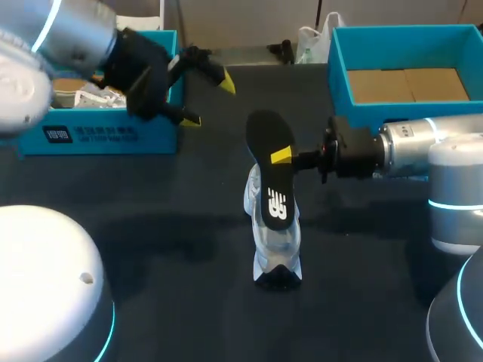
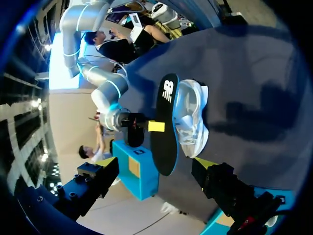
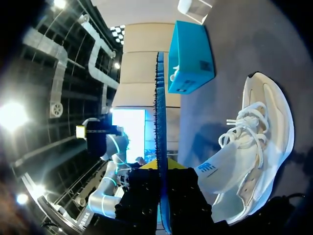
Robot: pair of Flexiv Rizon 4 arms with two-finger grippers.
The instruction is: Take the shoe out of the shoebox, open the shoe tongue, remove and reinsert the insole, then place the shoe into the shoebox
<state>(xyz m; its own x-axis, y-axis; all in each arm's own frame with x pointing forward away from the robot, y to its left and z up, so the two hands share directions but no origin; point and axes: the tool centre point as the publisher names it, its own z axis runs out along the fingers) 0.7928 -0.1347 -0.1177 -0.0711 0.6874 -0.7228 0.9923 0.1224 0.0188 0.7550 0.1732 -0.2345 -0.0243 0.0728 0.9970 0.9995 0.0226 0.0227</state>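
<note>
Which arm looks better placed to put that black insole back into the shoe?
The right, probably. The right gripper is shut on the insole, holding it close by the white shoe. The left gripper is open, holds nothing and hangs off near the blue box at the left.

Soft, rather dim light from overhead falls on the dark table (image 1: 189, 302), where the pale shoe (image 1: 276, 234) casts a faint, spread shadow, while the pale shells of the left arm (image 1: 45, 45) and the right arm (image 1: 445, 151) catch a mild sheen and the black insole (image 1: 272, 162) stays matt.
</note>
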